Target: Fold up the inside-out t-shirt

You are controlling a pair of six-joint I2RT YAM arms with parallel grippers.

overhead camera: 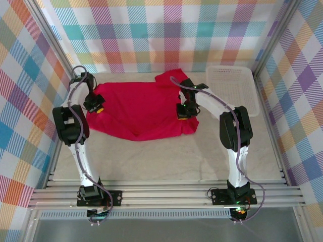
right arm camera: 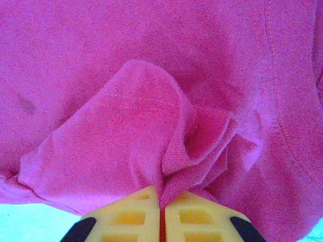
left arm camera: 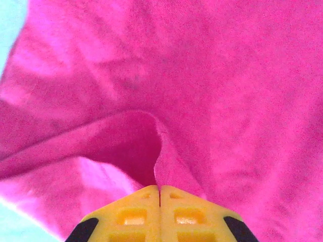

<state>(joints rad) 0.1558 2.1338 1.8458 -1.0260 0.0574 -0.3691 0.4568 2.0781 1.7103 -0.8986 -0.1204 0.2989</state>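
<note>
We see the pale table first, with the inside-out t-shirt lying rumpled across its middle and reaching toward twelve o'clock. A white basket sits at two o'clock, just beside the shirt's far corner. At the shirt's nine o'clock edge our left gripper has its yellow fingers pressed together on a raised fold of red cloth. At the three o'clock edge the right gripper likewise pinches a bunched ridge of it.

Likely lab test cell: plaid backdrop walls, aluminium rails.
</note>
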